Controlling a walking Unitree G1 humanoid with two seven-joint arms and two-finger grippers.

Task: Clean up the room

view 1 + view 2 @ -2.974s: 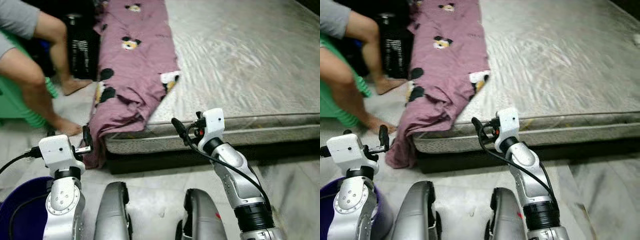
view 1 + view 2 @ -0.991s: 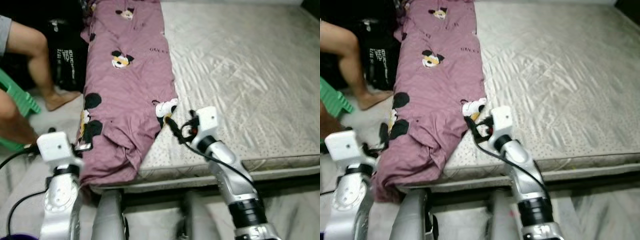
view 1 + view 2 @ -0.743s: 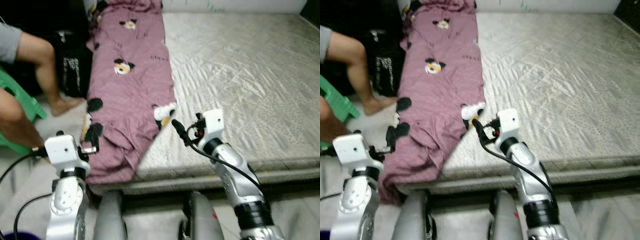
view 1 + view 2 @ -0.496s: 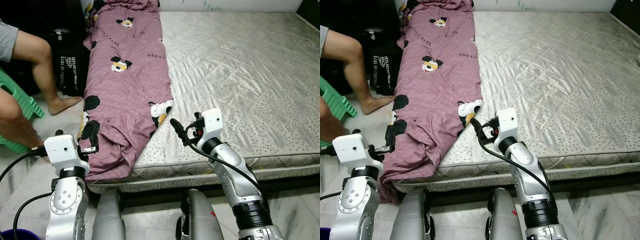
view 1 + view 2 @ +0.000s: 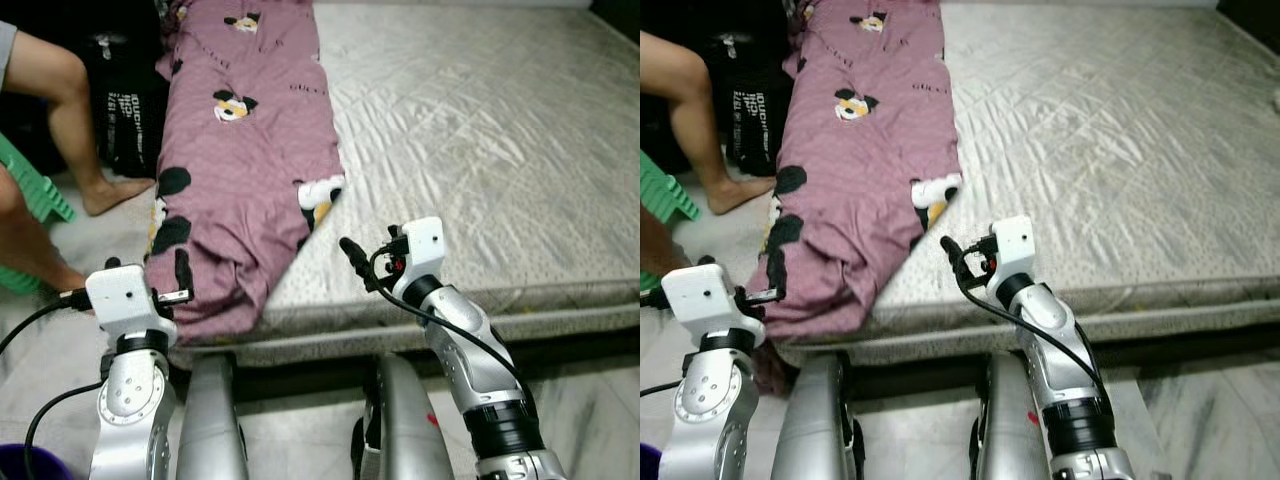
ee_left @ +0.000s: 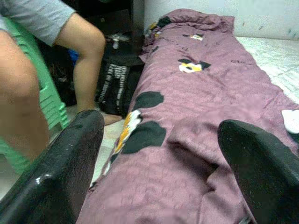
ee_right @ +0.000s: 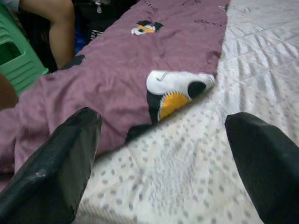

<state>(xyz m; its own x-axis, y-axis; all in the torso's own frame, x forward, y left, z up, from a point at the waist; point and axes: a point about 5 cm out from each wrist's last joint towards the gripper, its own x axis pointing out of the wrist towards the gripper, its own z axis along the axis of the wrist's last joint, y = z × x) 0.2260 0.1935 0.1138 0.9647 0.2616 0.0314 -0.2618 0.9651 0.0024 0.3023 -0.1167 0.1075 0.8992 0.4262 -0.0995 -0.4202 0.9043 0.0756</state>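
The left pincer [image 5: 180, 272] hovered wide apart at about eight o'clock in the head view, just off the bed's near corner, with the bunched hem of the blanket [image 5: 240, 150] straight ahead of it; in its wrist view both fingers [image 6: 56, 172] framed the purple folds without touching them. The blanket lay in a long strip from twelve o'clock down to seven, along the left side of the mattress [image 5: 480, 150], its lower end spilling over the edge. The right pincer [image 5: 350, 252] stood near the centre, at about four o'clock, also spread wide and holding nothing, with the blanket's printed corner [image 7: 180, 91] ahead of it.

To do this step well, I judged each pincer should close on a thick fold, not on a single layer: the left on the bunched hem, the right on the printed corner, so the cloth would lift evenly and not drag off the bed. A person's legs [image 5: 60, 90] and a green stool [image 5: 25, 200] stood near at ten o'clock, so the left arm should have kept inboard.

A dark bag [image 5: 130, 110] stood on the floor at eleven o'clock; its contents could not be made out.
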